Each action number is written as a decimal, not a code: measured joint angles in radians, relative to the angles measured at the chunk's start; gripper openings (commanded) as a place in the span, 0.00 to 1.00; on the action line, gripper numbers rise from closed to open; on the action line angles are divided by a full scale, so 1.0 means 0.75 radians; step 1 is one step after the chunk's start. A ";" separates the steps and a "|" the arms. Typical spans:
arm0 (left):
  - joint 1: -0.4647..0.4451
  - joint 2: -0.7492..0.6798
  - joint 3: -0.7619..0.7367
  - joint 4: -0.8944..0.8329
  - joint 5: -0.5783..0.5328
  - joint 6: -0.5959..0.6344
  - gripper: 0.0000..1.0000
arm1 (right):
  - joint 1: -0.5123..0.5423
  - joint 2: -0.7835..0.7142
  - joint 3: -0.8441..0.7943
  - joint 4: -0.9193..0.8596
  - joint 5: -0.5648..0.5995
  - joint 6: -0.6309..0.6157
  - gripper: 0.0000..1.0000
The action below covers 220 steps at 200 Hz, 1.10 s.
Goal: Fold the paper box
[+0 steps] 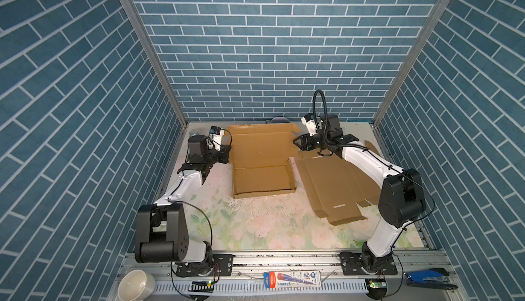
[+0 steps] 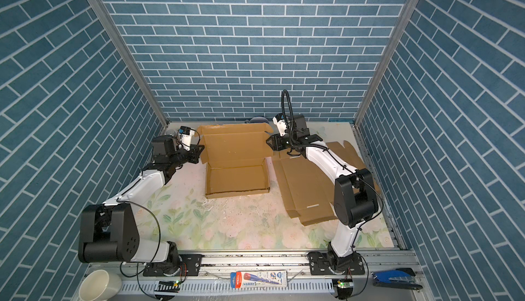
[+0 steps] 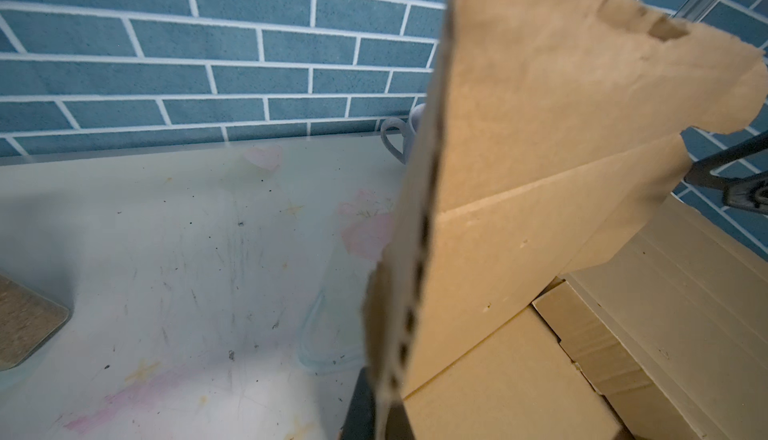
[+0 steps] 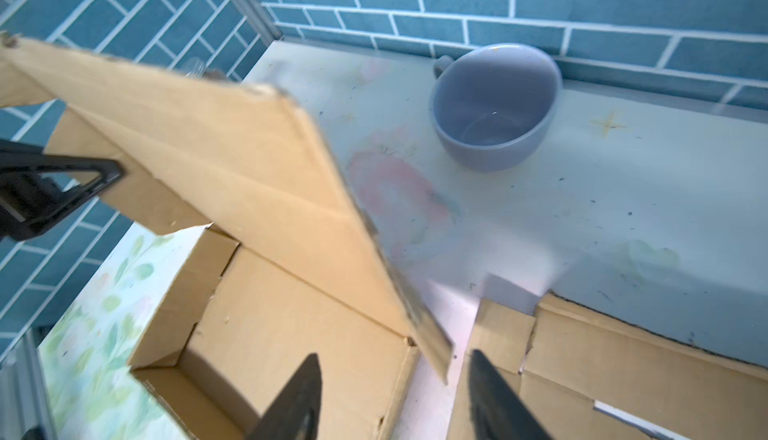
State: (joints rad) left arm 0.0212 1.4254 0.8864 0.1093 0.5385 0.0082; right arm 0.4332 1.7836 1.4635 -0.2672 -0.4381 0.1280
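The brown paper box (image 1: pixel 262 154) (image 2: pixel 235 154) stands mid-table, its shallow tray (image 1: pixel 262 178) formed at the front and its lid raised behind. My left gripper (image 1: pixel 229 150) (image 2: pixel 202 149) is shut on the lid's left edge; in the left wrist view the left gripper (image 3: pixel 384 413) pinches the torn cardboard edge of the lid (image 3: pixel 519 168). At the lid's right edge my right gripper (image 1: pixel 295 140) (image 2: pixel 268 140) stands open. In the right wrist view the right gripper (image 4: pixel 395 357) has its jaws apart, with the corner of the lid (image 4: pixel 232 168) between them and apart from both fingers.
A flat unfolded cardboard sheet (image 1: pixel 332 188) (image 2: pixel 306 188) lies under the right arm. A grey-blue cup (image 1: pixel 279 120) (image 4: pixel 494 105) stands by the back wall behind the lid. A white bowl (image 1: pixel 136 285), a packet (image 1: pixel 292 279) and a blue stapler (image 1: pixel 429 278) lie on the front rail.
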 measured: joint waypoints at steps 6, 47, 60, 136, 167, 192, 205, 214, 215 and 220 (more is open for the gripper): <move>0.001 0.002 0.003 -0.007 0.006 0.006 0.00 | -0.003 0.009 0.020 -0.025 -0.010 -0.016 0.66; 0.007 0.009 0.019 -0.036 0.028 0.019 0.00 | -0.030 0.067 0.116 -0.156 -0.065 -0.089 0.69; 0.008 0.012 0.022 -0.040 0.034 0.020 0.00 | -0.034 0.078 0.124 -0.168 -0.081 -0.100 0.69; 0.009 0.015 0.024 -0.039 0.043 0.019 0.00 | -0.034 0.102 0.154 -0.240 -0.181 -0.149 0.63; 0.009 0.018 0.025 -0.039 0.043 0.018 0.00 | -0.034 0.144 0.210 -0.243 -0.195 -0.157 0.54; 0.009 0.031 0.025 -0.039 0.044 0.012 0.00 | -0.034 0.161 0.219 -0.237 -0.193 -0.154 0.50; 0.009 0.034 0.026 -0.039 0.046 0.010 0.00 | -0.034 0.171 0.219 -0.227 -0.189 -0.156 0.53; 0.009 0.035 0.027 -0.039 0.047 0.010 0.00 | -0.034 0.179 0.219 -0.229 -0.176 -0.159 0.55; 0.009 0.035 0.027 -0.039 0.047 0.010 0.00 | -0.034 0.181 0.220 -0.231 -0.173 -0.159 0.56; 0.009 0.035 0.027 -0.039 0.047 0.010 0.00 | -0.035 0.185 0.222 -0.238 -0.162 -0.168 0.57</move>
State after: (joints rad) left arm 0.0277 1.4513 0.9070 0.0799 0.5739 0.0154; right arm 0.4072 1.9221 1.6299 -0.4454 -0.5594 0.0017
